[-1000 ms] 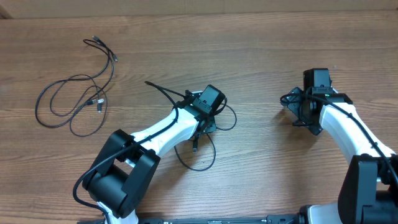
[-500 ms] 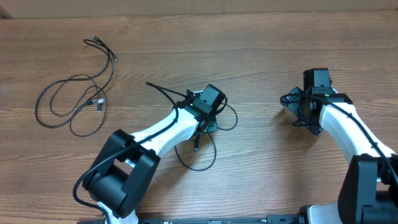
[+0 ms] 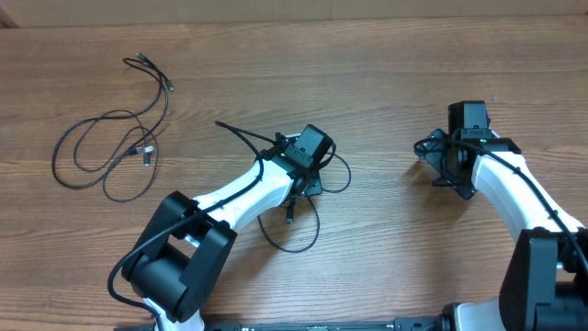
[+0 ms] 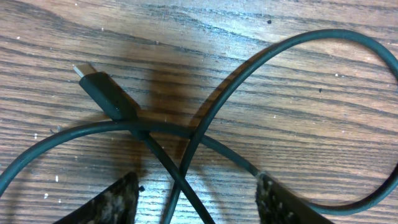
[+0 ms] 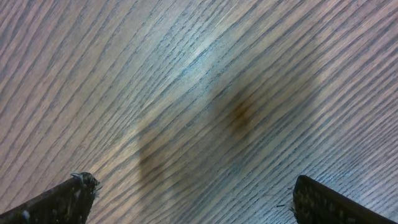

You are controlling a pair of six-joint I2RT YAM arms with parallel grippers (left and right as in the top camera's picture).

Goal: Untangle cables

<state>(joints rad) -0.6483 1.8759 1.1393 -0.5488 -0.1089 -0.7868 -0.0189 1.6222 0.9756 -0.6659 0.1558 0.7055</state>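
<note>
Straddling cable [image 4: 189,134] crossing, left claw [image 4: 196,193] parted; right claw [image 5: 194,186] wide above table [image 5: 217,74]

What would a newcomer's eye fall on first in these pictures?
Probably the black cable crossing over itself mid-table, its plug lying free, with the left gripper open astride the crossing. Next, a loose bunch of thin cables at the far left of the table, while the right gripper hangs open over bare wood.
</note>
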